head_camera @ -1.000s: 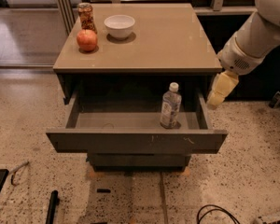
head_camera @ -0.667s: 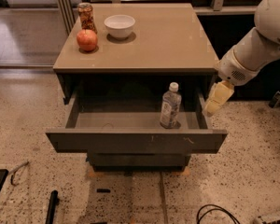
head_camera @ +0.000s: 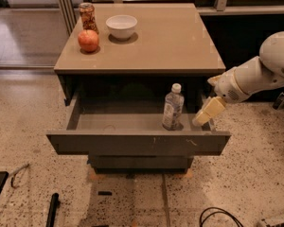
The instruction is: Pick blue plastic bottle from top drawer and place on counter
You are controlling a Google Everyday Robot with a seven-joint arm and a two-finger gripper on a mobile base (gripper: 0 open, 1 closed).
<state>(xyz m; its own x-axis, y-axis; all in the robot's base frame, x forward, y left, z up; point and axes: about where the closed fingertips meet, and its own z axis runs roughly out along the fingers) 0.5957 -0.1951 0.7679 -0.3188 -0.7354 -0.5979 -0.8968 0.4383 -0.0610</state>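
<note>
The blue plastic bottle, clear with a white cap and a pale label, stood upright inside the top drawer, near its front right corner. The grey-brown drawer was pulled wide open, its flat front bearing small pale scratches. Above it the glossy tan table lay flat and square. The pincer hung just right of the bottle, over the drawer's right end.

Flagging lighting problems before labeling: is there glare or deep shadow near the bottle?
Camera view: soft sheen on the counter, no harsh glare; the back of the top drawer is in deep shadow; the blue plastic bottle stands lit; the tool, at the drawer's right end, is bright.
</note>
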